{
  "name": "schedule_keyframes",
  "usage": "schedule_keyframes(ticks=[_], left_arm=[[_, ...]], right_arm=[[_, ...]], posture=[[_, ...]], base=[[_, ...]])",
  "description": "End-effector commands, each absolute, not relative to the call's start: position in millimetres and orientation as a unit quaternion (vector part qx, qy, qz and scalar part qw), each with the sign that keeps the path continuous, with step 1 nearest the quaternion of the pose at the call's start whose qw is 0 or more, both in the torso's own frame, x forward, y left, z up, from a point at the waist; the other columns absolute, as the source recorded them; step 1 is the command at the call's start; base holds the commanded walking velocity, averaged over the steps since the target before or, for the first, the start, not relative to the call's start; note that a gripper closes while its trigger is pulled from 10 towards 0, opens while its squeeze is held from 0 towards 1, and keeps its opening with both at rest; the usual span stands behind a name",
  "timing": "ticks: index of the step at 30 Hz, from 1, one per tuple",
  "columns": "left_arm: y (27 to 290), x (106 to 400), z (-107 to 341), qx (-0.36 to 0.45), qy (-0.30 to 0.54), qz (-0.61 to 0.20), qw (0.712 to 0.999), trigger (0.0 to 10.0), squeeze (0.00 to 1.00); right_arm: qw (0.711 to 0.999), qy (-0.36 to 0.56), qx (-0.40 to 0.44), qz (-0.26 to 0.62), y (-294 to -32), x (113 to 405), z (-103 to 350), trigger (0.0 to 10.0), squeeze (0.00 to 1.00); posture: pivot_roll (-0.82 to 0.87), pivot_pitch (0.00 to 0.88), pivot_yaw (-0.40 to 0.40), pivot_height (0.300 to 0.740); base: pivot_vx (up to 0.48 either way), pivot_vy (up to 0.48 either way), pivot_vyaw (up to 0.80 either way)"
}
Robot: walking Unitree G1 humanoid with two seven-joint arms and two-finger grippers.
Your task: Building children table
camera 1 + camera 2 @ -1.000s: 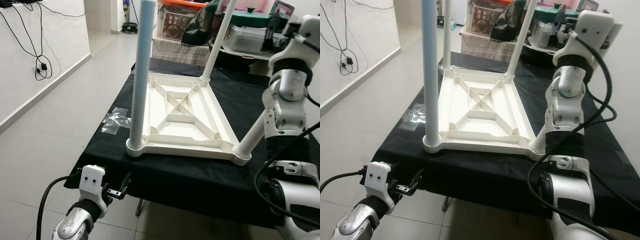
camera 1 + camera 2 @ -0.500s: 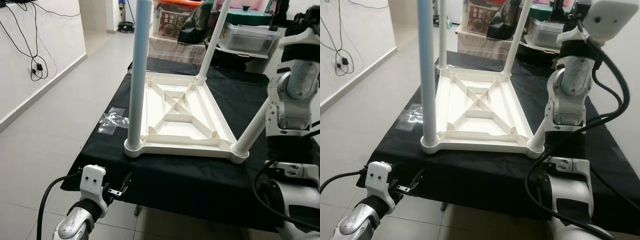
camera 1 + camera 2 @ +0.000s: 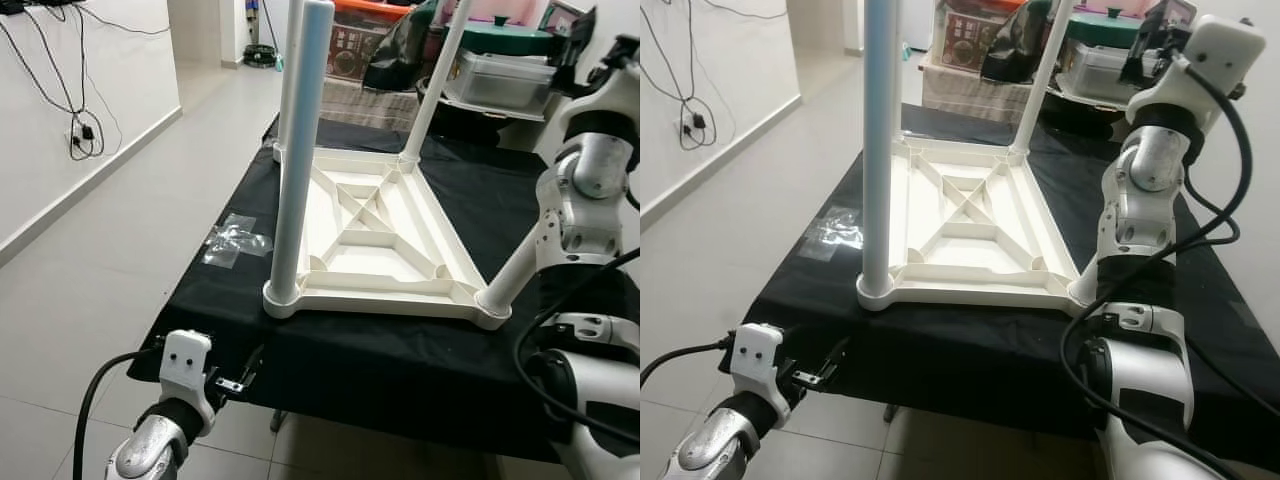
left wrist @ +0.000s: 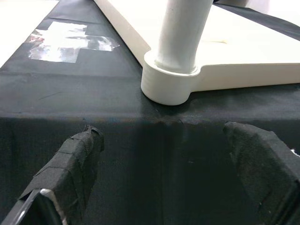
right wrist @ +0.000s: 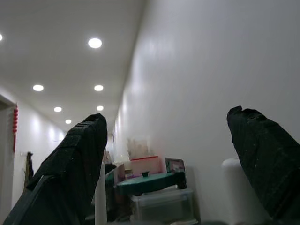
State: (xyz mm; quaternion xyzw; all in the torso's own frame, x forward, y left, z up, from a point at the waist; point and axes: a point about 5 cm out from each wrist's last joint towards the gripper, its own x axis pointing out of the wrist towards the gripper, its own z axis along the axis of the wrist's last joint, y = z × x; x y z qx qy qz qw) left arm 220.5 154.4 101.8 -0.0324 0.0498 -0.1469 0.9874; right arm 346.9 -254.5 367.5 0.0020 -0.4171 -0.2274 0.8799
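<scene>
Tabletop (image 3: 380, 250), white plastic, is lying upside down on the black cloth (image 3: 360, 350) of a bench, near its front edge, with legs (image 3: 300, 150) standing up from its corners. I am judging it as light and stiff, with smooth legs that are probably a bit slippery; the ribbed underside is giving good edges, so the safest place to take it is low on a leg near the socket, or at the rim. The left gripper (image 4: 164, 187) is hanging below the bench edge, fingers wide apart and holding nothing, pointing at the near left socket (image 4: 171, 89). The right gripper (image 5: 173, 178) is raised high beside the near right leg (image 3: 515, 270), fingers spread, nothing between them. The left wrist view is showing the socket seated close and a clear tape patch (image 4: 65, 44) on the cloth; the right wrist view is looking up at ceiling lights (image 5: 94, 43).
</scene>
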Motion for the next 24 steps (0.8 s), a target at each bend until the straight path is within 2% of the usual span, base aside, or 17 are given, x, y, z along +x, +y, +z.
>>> schedule_keyframes(ticks=[1, 4, 7, 9, 11, 14, 17, 24], left_arm=[[152.7, 219.5, 100.3, -0.032, 0.052, -0.15, 0.987, 10.0, 0.0], [153.4, 219.2, 100.0, -0.032, 0.053, -0.151, 0.987, 10.0, 0.0], [153.2, 218.9, 99.8, -0.032, 0.053, -0.153, 0.986, 10.0, 0.0], [152.9, 218.9, 99.9, -0.032, 0.053, -0.153, 0.986, 10.0, 0.0], [152.5, 219.1, 100.2, -0.033, 0.053, -0.154, 0.986, 10.0, 0.0], [152.3, 219.2, 100.3, -0.033, 0.052, -0.154, 0.986, 10.0, 0.0], [152.9, 218.5, 99.4, -0.034, 0.053, -0.152, 0.986, 10.0, 0.0], [152.7, 217.7, 99.4, -0.035, 0.053, -0.151, 0.987, 10.0, 0.0]], right_arm=[[0.865, -0.446, 0.01, -0.229, -257.2, 338.5, 374.7, 10.0, 0.0], [0.843, -0.501, 0.001, -0.199, -245.7, 327.2, 388.3, 10.0, 0.0], [0.832, -0.518, -0.023, -0.196, -240.0, 323.3, 393.8, 10.0, 0.0], [0.834, -0.512, -0.027, -0.202, -240.6, 324.8, 393.1, 10.0, 0.0], [0.853, -0.471, -0.028, -0.222, -247.0, 335.2, 384.9, 10.0, 0.0], [0.863, -0.447, -0.024, -0.232, -251.3, 340.4, 379.6, 10.0, 0.0], [0.884, -0.379, -0.016, -0.273, -269.6, 353.0, 366.1, 10.0, 0.0], [0.871, -0.384, -0.007, -0.307, -281.8, 348.4, 368.4, 10.0, 0.0]], posture=[[0.08, 0.0, -0.134, 0.74], [0.08, 0.0, -0.134, 0.74], [0.08, 0.0, -0.131, 0.74], [0.08, 0.0, -0.131, 0.74], [0.08, 0.0, -0.133, 0.74], [0.08, 0.0, -0.137, 0.74], [0.08, 0.0, -0.143, 0.74], [0.09, 0.0, -0.143, 0.74]], base=[[0.0, 0.0, 0.0], [0.0, 0.0, 0.0], [0.0, 0.0, 0.0], [0.0, 0.0, 0.0], [0.0, 0.0, 0.0], [0.0, 0.0, 0.0], [0.0, 0.0, 0.0], [0.0, 0.0, 0.0]])
